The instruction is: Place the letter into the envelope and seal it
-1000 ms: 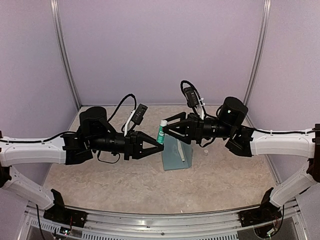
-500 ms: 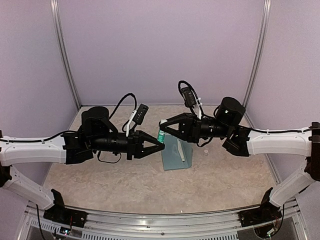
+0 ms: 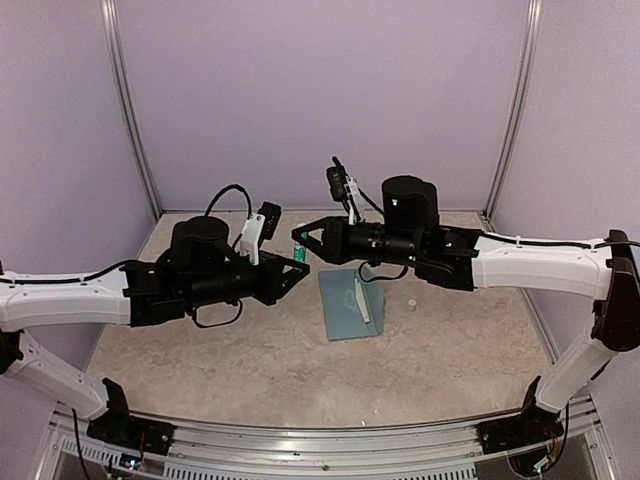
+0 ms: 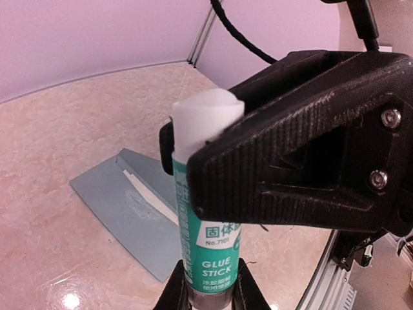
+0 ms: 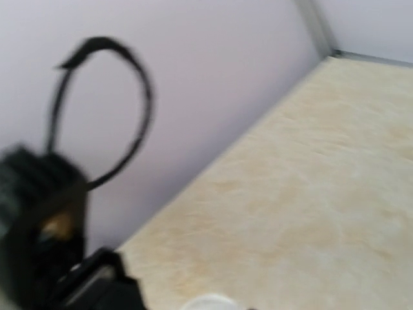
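The teal-blue envelope [image 3: 345, 308] lies flat on the table, with a white strip [image 3: 362, 300] along its right side; it also shows in the left wrist view [image 4: 122, 203]. A green glue stick [image 3: 299, 258] with a white top is held in the air to the left of the envelope. My left gripper [image 3: 296, 270] is shut on its base [image 4: 210, 294]. My right gripper [image 3: 303, 240] closes round its upper part [image 4: 187, 152]. In the blurred right wrist view only the stick's white top [image 5: 210, 302] shows.
A small white cap [image 3: 410, 302] lies on the table right of the envelope. Lilac walls and metal posts enclose the table on three sides. The left arm's wrist camera [image 3: 268, 215] and cable sit close to the right gripper.
Both grippers have moved left and back with the glue stick, off the envelope. The left gripper has stayed closed on the stick's base.
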You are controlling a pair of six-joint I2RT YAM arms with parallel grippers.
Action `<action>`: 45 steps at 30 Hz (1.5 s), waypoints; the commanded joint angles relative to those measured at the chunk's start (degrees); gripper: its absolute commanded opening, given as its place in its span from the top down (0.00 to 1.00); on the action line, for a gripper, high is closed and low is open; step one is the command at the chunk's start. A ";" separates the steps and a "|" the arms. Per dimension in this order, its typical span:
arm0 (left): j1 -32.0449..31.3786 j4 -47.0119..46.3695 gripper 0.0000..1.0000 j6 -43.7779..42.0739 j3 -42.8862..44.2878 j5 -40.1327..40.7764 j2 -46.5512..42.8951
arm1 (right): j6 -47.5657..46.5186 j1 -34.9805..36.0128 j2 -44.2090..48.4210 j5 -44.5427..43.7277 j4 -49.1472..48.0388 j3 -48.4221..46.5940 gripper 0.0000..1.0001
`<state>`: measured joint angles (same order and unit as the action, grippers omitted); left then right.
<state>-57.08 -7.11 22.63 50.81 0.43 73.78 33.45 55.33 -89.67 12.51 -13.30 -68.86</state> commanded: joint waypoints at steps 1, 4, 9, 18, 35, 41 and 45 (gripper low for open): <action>-1.29 1.14 1.00 -0.27 3.00 5.66 2.01 | 2.17 1.73 -4.38 -13.03 9.92 -3.47 1.00; -1.54 2.30 1.00 0.14 3.92 7.36 3.31 | 2.62 1.86 -4.60 -13.79 9.32 -3.90 1.00; -0.87 1.35 1.00 0.84 3.02 4.53 2.25 | -1.69 1.75 -0.13 -11.09 5.05 -0.29 0.84; 2.70 -4.58 1.00 2.12 -0.76 -12.33 -1.21 | -5.05 -4.15 10.18 9.13 -7.63 11.75 0.32; 0.39 -14.37 1.00 3.16 -1.50 -33.69 -2.11 | 0.17 -4.09 7.55 32.52 -28.28 14.65 0.49; 0.13 -14.30 1.00 3.38 -1.39 -34.44 -1.11 | 2.65 -3.81 6.26 34.30 -32.51 14.35 0.65; 0.09 -14.15 1.00 3.34 -1.15 -34.30 -0.58 | 3.61 -3.65 5.18 35.83 -33.72 13.39 0.67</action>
<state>-56.47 -19.73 25.74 49.19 -32.56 72.49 35.57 51.24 -83.37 46.13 -43.48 -53.71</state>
